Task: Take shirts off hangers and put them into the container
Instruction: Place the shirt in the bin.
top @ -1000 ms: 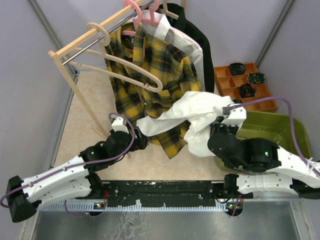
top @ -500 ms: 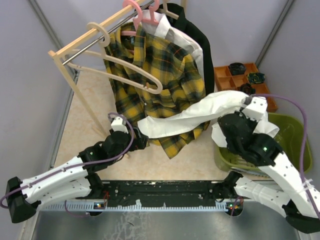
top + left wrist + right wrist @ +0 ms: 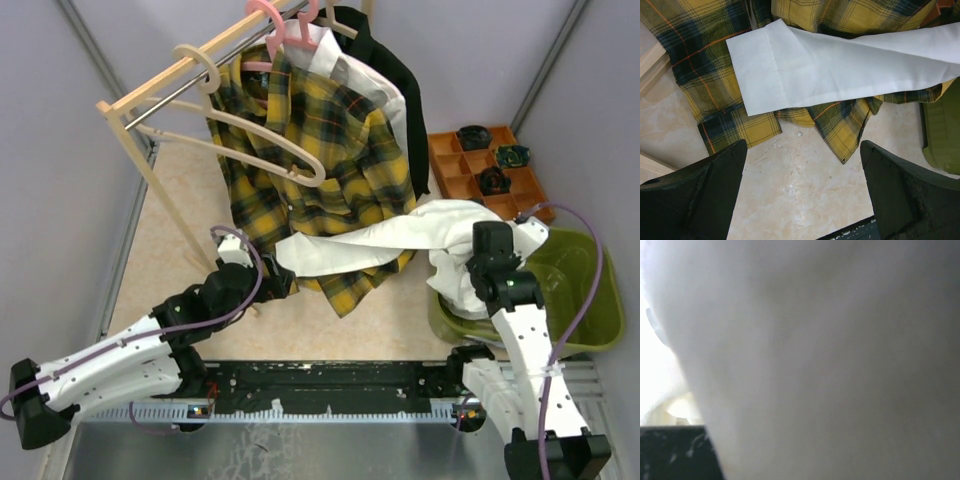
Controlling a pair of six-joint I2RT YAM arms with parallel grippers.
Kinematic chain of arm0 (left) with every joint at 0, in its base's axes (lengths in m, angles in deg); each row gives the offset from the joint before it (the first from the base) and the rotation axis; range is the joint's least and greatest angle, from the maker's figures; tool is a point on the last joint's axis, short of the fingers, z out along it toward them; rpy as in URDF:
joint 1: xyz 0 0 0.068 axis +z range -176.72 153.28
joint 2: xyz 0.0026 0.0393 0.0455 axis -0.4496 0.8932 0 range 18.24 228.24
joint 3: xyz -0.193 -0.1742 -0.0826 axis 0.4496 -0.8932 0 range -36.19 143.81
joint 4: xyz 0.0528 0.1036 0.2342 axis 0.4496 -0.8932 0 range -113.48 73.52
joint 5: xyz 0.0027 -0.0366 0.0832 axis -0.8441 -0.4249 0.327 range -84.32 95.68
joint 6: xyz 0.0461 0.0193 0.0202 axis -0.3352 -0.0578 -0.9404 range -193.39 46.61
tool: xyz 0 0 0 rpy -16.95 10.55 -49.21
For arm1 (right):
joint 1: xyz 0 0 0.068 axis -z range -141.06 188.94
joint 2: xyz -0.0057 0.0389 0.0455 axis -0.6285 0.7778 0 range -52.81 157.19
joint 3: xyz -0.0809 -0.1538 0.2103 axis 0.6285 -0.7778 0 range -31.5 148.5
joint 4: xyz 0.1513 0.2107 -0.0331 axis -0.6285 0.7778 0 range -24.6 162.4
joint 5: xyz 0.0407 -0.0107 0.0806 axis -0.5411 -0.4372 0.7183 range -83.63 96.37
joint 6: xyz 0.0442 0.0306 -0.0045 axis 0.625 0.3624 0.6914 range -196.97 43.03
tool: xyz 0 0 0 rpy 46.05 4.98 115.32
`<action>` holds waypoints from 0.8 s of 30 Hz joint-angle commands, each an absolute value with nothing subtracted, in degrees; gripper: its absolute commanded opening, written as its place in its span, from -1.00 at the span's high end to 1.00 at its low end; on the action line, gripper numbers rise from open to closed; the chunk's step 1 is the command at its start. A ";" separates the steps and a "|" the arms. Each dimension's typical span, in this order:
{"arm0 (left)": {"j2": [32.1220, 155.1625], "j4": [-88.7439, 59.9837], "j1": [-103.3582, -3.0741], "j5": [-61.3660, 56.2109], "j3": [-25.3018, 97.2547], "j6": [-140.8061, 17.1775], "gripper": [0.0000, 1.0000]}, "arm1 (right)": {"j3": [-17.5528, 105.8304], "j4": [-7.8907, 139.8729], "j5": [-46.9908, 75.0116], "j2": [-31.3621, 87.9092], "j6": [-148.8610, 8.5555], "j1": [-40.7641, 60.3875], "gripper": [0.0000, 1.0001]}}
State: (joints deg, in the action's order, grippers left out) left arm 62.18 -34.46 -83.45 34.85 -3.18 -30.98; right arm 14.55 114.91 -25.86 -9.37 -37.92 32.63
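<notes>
We see the right gripper clamped on a white shirt over the container's left rim, one sleeve stretching leftward from it. The left gripper, well left of the container, has its fingers apart and empty.

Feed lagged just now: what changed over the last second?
The right gripper, shut on the white shirt, swung right, carrying its bulk over the left rim of the container; a sleeve trails across the plaid shirt. The left gripper stayed open, in place.
</notes>
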 commanded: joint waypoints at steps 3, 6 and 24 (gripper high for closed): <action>61.45 -34.54 -83.14 35.79 -3.33 -30.86 -0.99 | 12.04 100.90 -15.66 -3.95 -38.43 40.05 1.00; 61.32 -34.85 -83.07 35.79 -3.45 -30.48 -0.99 | 11.42 93.44 -4.92 3.56 -41.91 40.95 1.00; 62.58 -34.37 -83.08 35.01 -3.09 -30.51 -0.99 | 29.69 95.68 -3.84 16.51 -61.78 40.07 1.00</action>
State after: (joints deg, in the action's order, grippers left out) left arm 62.35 -34.64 -83.45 35.05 -3.37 -30.76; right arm 24.56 93.58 11.08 22.96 -61.15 40.09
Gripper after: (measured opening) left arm 0.996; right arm 0.140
